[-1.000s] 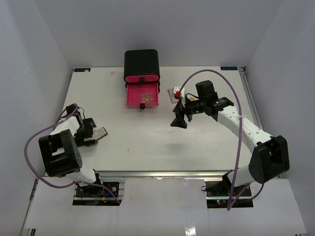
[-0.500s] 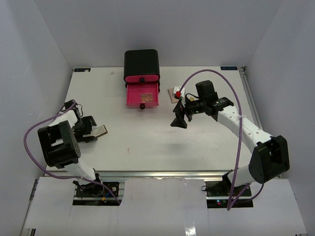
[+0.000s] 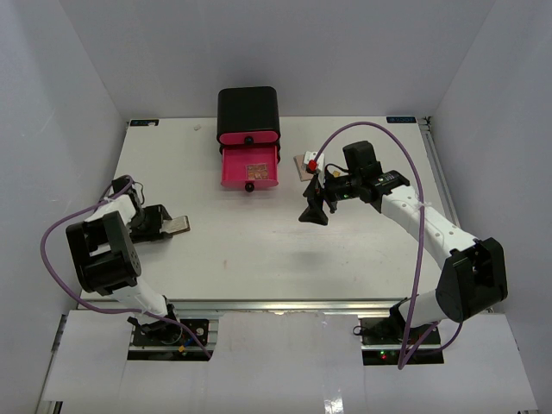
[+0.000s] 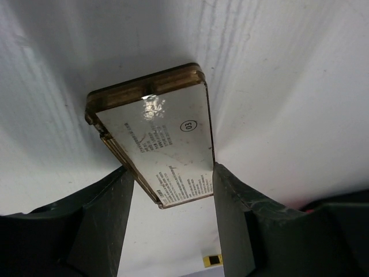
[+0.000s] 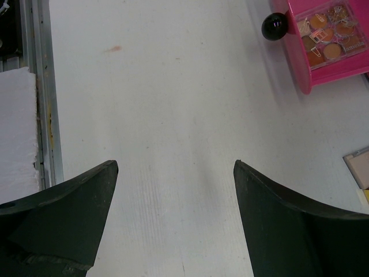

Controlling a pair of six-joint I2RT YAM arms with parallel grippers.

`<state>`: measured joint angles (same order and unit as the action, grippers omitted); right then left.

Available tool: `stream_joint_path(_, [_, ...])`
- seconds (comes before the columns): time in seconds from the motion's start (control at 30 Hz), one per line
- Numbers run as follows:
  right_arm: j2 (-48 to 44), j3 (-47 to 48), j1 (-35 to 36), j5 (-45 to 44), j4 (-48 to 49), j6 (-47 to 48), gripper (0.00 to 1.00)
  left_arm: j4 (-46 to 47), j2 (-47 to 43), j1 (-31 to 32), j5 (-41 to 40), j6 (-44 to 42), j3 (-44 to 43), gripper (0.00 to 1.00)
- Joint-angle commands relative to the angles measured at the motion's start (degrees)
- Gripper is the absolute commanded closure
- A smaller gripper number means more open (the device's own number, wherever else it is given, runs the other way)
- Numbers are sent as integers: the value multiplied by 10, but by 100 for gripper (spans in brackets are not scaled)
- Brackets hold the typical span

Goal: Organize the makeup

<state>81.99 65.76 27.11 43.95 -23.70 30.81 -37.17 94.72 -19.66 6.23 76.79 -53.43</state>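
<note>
A flat tan compact lies at the table's left side. My left gripper has a finger against each side of its near end. In the left wrist view the compact shows its printed label, and the left gripper is closing on it. A square eyeshadow palette lies in the open pink drawer and also shows in the right wrist view. My right gripper hangs open above bare table right of the drawer, with nothing between its fingers.
The black box with pink drawers stands at the back middle, its lower drawer pulled out with a black knob. A small tan item lies just right of the drawer. White walls enclose the table.
My left gripper has shifted a little toward the back and its fingers have come in onto the compact's sides. The right arm has not moved.
</note>
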Motion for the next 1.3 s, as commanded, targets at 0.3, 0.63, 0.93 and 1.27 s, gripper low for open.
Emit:
stream_joint_path(0.3, [-21,-4,0,17,16,3,12,88,-35,4,19,-40,38,49])
stream_joint_path(0.63, [-23,-4,-2,16,16,5,12,65,42,4,15,-57,-17,20])
stream_joint_path(0.93, [-23,-5,-3,18,16,6,12,-35,123,4,-27,-86,-136,18])
stream_joint_path(1.27, [-29,-5,-3,20,16,7,12,-113,199,13,-84,-126,-234,18])
